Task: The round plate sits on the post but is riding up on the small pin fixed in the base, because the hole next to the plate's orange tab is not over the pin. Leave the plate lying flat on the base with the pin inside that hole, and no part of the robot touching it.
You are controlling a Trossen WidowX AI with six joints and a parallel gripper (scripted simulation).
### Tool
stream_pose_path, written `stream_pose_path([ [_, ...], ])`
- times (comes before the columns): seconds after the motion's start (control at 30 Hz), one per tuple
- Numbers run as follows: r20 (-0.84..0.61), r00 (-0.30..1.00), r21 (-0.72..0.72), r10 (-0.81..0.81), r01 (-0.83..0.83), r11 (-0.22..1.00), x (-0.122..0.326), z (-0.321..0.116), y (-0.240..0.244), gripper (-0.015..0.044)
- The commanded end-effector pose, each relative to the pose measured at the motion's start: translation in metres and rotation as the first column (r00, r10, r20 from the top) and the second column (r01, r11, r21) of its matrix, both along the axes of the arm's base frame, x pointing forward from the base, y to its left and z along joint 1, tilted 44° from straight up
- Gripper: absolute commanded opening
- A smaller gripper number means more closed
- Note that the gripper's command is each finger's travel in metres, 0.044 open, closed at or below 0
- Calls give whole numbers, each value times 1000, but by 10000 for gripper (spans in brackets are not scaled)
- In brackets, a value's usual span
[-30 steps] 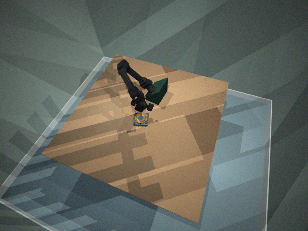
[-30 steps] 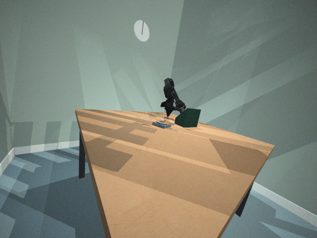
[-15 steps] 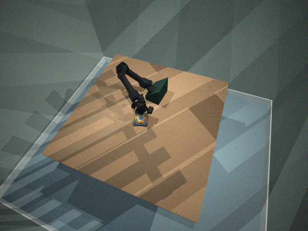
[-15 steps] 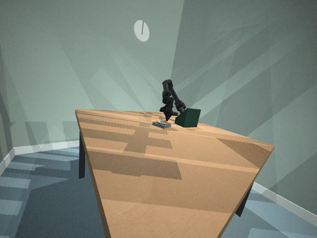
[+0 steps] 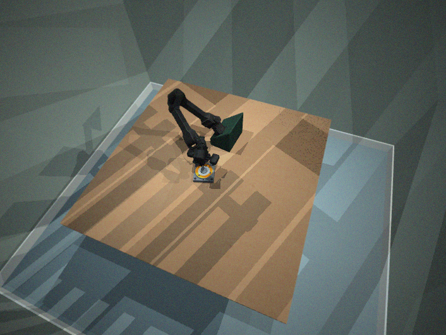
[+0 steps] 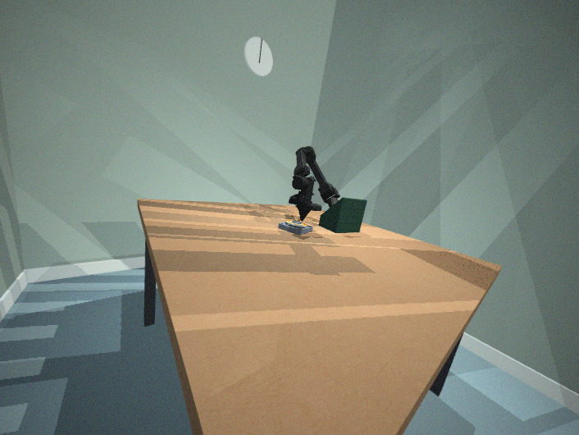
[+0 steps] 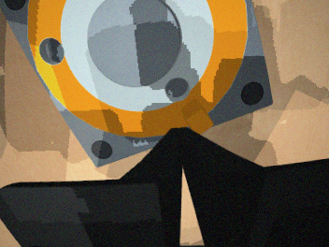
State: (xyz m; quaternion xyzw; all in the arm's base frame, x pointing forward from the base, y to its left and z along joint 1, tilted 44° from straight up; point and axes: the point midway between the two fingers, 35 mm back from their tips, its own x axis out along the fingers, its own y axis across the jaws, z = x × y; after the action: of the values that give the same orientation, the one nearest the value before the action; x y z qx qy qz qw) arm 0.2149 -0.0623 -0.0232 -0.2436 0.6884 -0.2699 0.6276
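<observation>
At plate [image 7: 134, 103] rim: gripper [image 7: 181, 135] closed (empty).

We take this for a plain indoor test room rather than a home or shop: bare grey-green walls [image 6: 140, 116] stand all round one large wooden table [image 6: 303, 304], with a pale skirting board [image 6: 514, 369] along the floor below it. High on the wall beyond the table's far end hangs a round white clock [image 6: 258, 56], and on the table itself stand only a black robot arm [image 6: 308, 182] fixed to a dark green block [image 6: 346, 216] and a small grey plate with an orange ring.
</observation>
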Motion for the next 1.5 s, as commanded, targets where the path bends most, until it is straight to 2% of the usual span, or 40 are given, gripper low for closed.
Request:
stream_pose_path([
  [0.0,5,1000,-7,0,0,1000,3,5,-6,0],
  [1.47,8,1000,-9,0,0,1000,51,22,-28,0],
])
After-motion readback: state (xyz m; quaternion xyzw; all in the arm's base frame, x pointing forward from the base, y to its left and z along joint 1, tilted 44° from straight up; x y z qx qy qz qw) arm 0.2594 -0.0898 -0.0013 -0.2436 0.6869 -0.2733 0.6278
